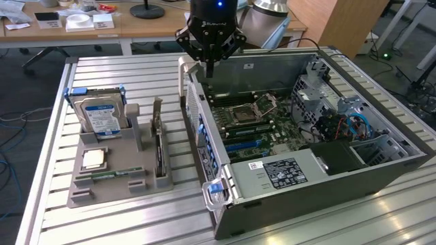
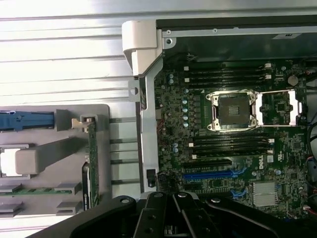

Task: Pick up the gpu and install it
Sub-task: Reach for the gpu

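The gpu [image 1: 159, 145] is a thin dark card with a tan metal end bracket. It stands on edge in a slot of the grey holder [image 1: 116, 193], on the exterior view's left. The wrist view sees the gpu [image 2: 92, 158] edge-on. My gripper [image 1: 210, 67] hangs above the rear corner of the open computer case [image 1: 327, 176], well away from the card. Its fingers are shut together with nothing between them. In the wrist view the gripper [image 2: 173, 210] is over the motherboard [image 2: 233, 148], near its blue expansion slots [image 2: 213, 174].
The holder also carries a silver blue-labelled hard drive [image 1: 102, 118], a CPU [image 1: 94, 159] and a green RAM stick [image 1: 112, 174]. The case lies open on a slatted metal table [image 1: 122, 224]. A desk with small items [image 1: 81, 23] stands behind it.
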You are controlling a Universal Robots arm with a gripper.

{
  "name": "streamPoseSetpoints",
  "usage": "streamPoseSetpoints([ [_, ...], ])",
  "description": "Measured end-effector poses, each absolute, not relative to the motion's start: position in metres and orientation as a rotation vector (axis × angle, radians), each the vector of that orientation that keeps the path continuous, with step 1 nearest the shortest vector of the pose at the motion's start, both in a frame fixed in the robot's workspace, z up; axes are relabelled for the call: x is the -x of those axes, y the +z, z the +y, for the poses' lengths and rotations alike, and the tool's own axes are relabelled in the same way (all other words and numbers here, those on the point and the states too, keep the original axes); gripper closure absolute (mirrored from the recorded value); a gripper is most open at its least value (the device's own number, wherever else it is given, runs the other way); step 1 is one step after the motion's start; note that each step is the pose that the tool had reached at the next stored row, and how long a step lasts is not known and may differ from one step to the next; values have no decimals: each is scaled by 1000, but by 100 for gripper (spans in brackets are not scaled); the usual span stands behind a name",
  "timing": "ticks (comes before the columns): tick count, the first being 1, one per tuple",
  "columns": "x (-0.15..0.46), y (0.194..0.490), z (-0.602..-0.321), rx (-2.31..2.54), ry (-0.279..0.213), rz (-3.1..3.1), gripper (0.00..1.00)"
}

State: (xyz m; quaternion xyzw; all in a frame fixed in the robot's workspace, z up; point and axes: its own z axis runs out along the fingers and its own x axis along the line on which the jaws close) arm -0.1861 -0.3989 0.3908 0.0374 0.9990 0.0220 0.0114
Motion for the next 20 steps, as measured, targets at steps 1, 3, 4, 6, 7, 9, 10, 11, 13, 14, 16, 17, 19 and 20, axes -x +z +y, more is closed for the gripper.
streamPoseSetpoints([
  [1, 187, 391, -399, -117, 69, 3116, 89],
  [3, 189, 390, -399, -117, 69, 3117, 89],
  [4, 190, 390, -399, -117, 69, 3117, 89],
  [6, 192, 390, -399, -117, 69, 3118, 89],
  [7, 194, 390, -399, -117, 69, 3118, 89],
  [9, 197, 389, -399, -117, 69, 3119, 89],
  [10, 199, 389, -399, -117, 69, 3119, 89],
  [11, 201, 389, -399, -117, 69, 3119, 89],
  [13, 205, 389, -399, -117, 69, 3119, 89],
  [14, 207, 389, -398, -117, 69, 3119, 89],
  [16, 211, 388, -398, -117, 69, 3120, 89],
  [17, 214, 388, -398, -117, 69, 3120, 89],
  [19, 218, 388, -398, -117, 69, 3120, 89],
  [20, 221, 388, -398, -117, 69, 3120, 89],
])
